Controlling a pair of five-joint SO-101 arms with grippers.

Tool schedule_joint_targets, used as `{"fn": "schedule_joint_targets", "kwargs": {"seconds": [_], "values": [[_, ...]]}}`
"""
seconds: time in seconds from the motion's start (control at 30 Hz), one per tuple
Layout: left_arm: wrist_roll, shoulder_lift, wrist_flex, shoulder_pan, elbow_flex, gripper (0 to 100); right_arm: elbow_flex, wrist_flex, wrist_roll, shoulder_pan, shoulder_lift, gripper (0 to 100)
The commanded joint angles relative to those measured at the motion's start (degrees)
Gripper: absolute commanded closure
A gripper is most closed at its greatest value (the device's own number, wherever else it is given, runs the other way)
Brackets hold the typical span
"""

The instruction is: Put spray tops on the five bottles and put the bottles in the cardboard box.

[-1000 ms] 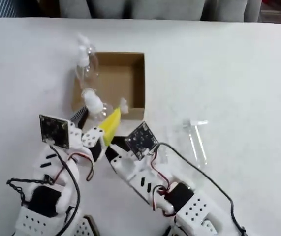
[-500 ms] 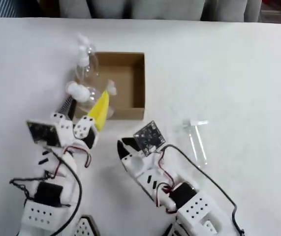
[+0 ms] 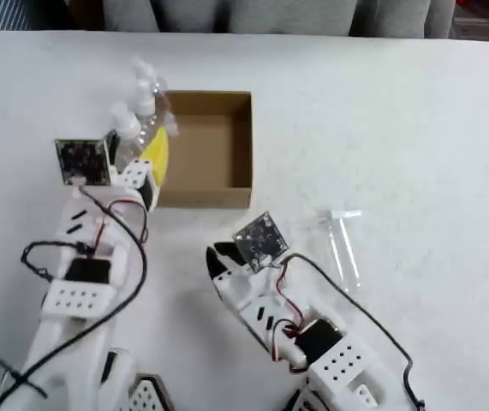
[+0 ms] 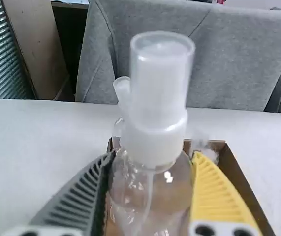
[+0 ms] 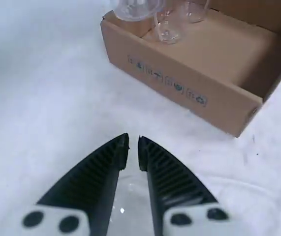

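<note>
My left gripper (image 4: 150, 169) is shut on a clear bottle (image 4: 147, 196) that carries a white spray top (image 4: 157, 98). It holds the bottle upright between a grey and a yellow finger, over the left side of the cardboard box (image 3: 214, 150). In the high view that gripper (image 3: 137, 141) is at the box's left wall, just in front of another topped bottle (image 3: 146, 86) at the far left corner. My right gripper (image 5: 133, 147) hangs low over the table in front of the box (image 5: 179, 91), black fingers together with nothing between them. Clear bottles (image 5: 167, 27) stand inside the box.
A clear bottle (image 3: 345, 244) lies on its side on the white table (image 3: 398, 128) to the right of the right arm. Grey chairs stand behind the table's far edge. Cables run along both arms near the front.
The left arm has carried the topped bottle from the box's near left corner up to its left wall. The right gripper drew back from the box earlier and has since kept still.
</note>
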Motion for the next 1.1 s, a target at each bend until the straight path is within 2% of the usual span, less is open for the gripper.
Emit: {"fn": "schedule_joint_targets", "kwargs": {"seconds": [0.0, 0.43, 0.7, 0.87, 1.07], "values": [[-0.6, 6.8, -8.8, -0.7, -4.0, 98, -0.7, -0.9, 0.1, 0.4, -0.6, 98.2], [-0.7, 19.1, -20.1, -1.9, -4.5, 98, -0.7, -0.9, 0.1, 0.4, -0.6, 98.2], [-0.7, 21.8, -22.2, -1.9, -4.5, 98, -0.7, -0.9, 0.1, 0.4, -0.6, 98.2], [-7.6, 23.6, -23.5, -2.0, -4.3, 98, -0.7, -0.9, 0.1, 0.4, -0.6, 98.2], [-8.4, 26.5, -26.5, -2.0, -4.2, 98, -0.7, -0.9, 0.1, 0.3, -0.6, 98.2]]}}
